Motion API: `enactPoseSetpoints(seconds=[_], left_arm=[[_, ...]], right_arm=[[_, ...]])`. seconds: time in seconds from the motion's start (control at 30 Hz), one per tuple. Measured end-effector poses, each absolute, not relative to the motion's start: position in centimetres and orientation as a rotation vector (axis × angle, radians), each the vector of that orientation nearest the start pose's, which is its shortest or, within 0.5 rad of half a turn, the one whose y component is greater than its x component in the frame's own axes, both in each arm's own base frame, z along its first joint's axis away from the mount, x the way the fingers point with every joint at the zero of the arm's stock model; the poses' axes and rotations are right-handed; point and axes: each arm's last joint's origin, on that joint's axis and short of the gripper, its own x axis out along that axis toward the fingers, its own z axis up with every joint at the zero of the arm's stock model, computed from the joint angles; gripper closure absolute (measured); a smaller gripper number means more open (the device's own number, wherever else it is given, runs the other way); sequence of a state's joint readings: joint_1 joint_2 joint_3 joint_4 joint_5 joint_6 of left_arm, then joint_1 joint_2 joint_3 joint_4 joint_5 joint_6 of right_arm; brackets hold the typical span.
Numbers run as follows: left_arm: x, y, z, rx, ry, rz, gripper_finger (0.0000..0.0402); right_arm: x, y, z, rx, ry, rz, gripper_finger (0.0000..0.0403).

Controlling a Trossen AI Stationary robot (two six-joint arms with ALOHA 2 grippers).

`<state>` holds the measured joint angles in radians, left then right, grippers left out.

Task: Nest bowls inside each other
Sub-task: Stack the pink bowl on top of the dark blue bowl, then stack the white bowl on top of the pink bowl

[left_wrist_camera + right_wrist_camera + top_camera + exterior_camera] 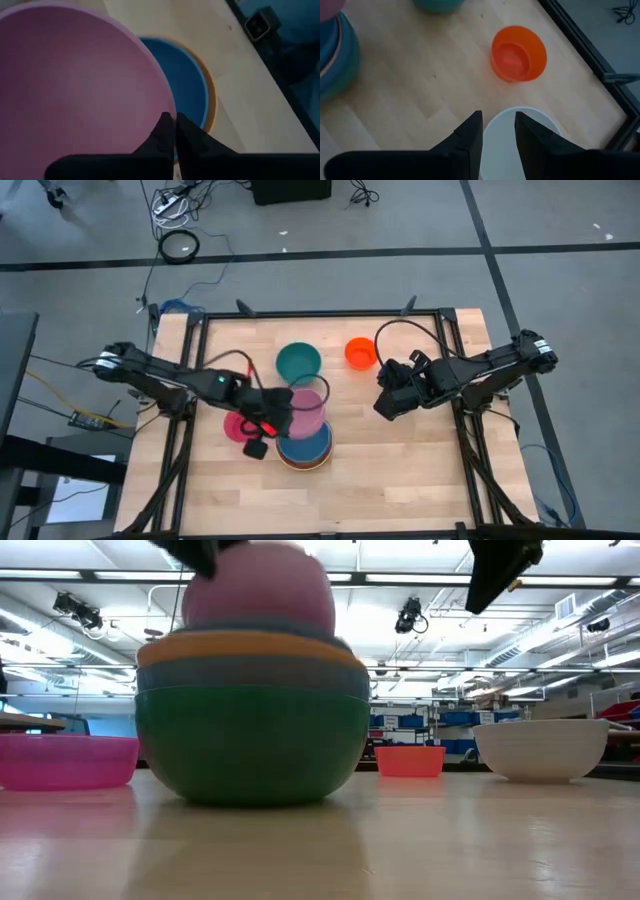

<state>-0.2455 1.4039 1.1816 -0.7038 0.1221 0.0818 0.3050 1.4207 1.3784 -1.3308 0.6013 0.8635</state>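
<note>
Above the stack [303, 448], left pincer [270, 422] clenched on tilted pink bowl [308, 408], right pincer [388, 402] part open above white bowl.

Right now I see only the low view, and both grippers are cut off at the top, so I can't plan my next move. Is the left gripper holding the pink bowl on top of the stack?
Observer: Yes. The left wrist view shows the left gripper shut on the pink bowl's rim.
Operator: What is under that bowl?
Observer: A blue bowl sits open side up in the stack, right below it.
Operator: And the right gripper?
Observer: The right gripper is open above the white bowl, with both fingers well above its rim and not closed on it.
</note>
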Motion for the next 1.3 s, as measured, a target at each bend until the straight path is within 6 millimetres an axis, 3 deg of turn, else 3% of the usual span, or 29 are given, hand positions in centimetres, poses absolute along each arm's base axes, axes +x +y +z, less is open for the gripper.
enactPoseSetpoints(seconds=[0.13,0.33,0.53,0.77,1.03,1.3], left_arm=[[28.8,-8.0,27.4,0.11,0.98,-0.378,0.0394],[29.2,-8.3,26.7,0.023,1.006,-0.417,0.0359],[29.0,-9.0,28.0,-0.055,0.945,-0.531,0.0334],[28.7,-9.3,29.8,-0.067,0.969,-0.531,0.0331],[27.2,-7.9,32.1,0.104,1.109,-0.21,0.033],[26.1,-7.2,32.9,0.177,1.141,-0.108,0.033]], right_arm=[[23.9,5.8,31.8,0.135,1.022,-0.738,0.03],[23.8,5.8,31.1,0.135,1.037,-0.75,0.03],[23.6,5.8,30.4,0.138,1.06,-0.753,0.03],[23.3,5.4,28.7,0.127,1.111,-0.783,0.0301],[22.7,3.6,24.5,0.26,1.267,-0.82,0.0294],[22.9,2.2,21.6,0.403,1.284,-0.798,0.0258]])
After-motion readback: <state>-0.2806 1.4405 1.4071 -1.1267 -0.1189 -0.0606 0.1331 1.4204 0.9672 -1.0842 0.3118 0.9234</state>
